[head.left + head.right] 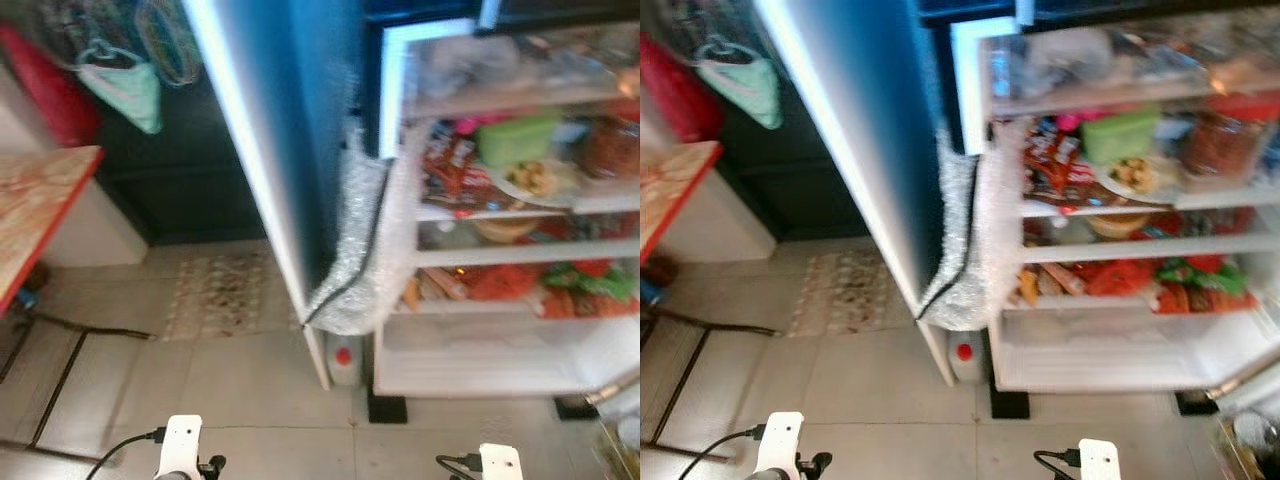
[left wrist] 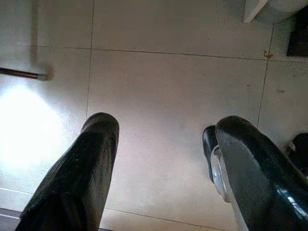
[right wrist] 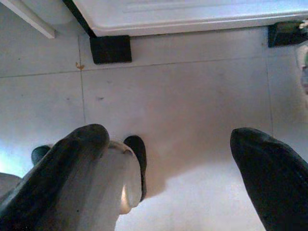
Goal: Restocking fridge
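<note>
Nearest, both arms hang low over the tiled floor (image 2: 159, 96): the left gripper (image 2: 161, 163) has its fingers well apart with nothing between them, and the right gripper (image 3: 166, 163) is likewise spread and empty, pointing down at bare tile just short of the fridge's black foot (image 3: 110, 48). Further on stands the fridge (image 1: 500, 370), its door (image 1: 270, 150) swung wide toward the robot's right, with crinkled clear wrap (image 1: 365, 250) hanging along the fridge's left side and a small jug (image 1: 343, 362) on the floor beneath it. The shelves are already crowded: red and orange packets (image 1: 500, 282) low down, a plate of food (image 1: 530, 180) and a green tub (image 1: 515, 138) above, a dark jar (image 1: 610, 148) toward the right. No item to be stocked is in either gripper, and I cannot tell where the fresh goods wait. By the look of what is stored, packets would be light, soft and slippery, best pinched at a sealed edge; tubs are stiff and could be taken across the sides; jars heavier and breakable, gripped round the body.
</note>
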`<state>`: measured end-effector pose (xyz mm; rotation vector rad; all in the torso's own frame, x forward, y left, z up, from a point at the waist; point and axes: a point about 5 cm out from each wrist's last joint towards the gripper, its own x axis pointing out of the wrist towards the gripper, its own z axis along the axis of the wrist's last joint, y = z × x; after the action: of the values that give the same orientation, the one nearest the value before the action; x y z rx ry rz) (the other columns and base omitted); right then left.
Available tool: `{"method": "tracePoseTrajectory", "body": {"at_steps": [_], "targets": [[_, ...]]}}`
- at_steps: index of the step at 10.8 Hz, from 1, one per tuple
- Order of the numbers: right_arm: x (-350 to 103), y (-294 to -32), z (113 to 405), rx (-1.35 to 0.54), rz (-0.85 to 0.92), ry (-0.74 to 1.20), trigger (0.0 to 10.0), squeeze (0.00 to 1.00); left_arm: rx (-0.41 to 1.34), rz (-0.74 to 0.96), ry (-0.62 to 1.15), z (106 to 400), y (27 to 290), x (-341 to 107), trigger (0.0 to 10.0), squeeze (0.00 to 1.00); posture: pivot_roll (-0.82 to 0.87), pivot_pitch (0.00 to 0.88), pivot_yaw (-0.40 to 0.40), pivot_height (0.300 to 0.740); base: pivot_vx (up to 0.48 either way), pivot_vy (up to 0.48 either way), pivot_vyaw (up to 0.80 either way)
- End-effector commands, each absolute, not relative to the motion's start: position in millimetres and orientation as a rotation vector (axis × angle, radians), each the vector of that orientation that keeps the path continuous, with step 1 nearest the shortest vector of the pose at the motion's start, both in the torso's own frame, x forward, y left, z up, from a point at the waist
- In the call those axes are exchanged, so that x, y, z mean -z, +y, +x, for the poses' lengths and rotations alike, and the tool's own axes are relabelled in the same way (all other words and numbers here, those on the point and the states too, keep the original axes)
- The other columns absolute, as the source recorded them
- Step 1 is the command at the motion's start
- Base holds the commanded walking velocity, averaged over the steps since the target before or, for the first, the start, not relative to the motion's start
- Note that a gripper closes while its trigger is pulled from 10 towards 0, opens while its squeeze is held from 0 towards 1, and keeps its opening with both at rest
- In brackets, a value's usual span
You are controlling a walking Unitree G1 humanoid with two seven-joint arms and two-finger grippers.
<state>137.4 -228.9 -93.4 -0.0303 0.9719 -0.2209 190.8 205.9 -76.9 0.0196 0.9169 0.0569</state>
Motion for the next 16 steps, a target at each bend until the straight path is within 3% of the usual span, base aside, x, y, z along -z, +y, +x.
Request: {"method": "tracePoseTrajectory", "body": {"at_steps": [1,7,9,16], "targets": [[96.1,-222.5,133.7,0.211,-0.005,0.981,10.0,0.0,-0.072,0.028,0.957,180.4,212.3,81.2,10.0,0.0,-0.17,0.049,0.13,0.74,0.0,0.461,0.0],[93.4,-230.5,136.3,0.236,-0.031,0.971,10.0,0.0,-0.073,0.008,0.954,183.1,206.2,81.2,10.0,0.0,-0.19,0.044,0.117,0.74,0.0,0.434,0.0],[94.3,-230.3,134.5,0.281,-0.028,0.978,10.0,0.0,-0.059,0.026,0.961,181.5,206.8,81.9,10.0,0.0,-0.19,0.048,0.124,0.74,0.0,0.0,0.0],[95.2,-229.1,133.3,0.283,-0.035,0.992,10.0,0.0,-0.072,0.021,0.97,179.0,209.9,82.6,10.0,0.0,-0.17,0.06,0.131,0.74,0.0,0.0,-0.79]]}}
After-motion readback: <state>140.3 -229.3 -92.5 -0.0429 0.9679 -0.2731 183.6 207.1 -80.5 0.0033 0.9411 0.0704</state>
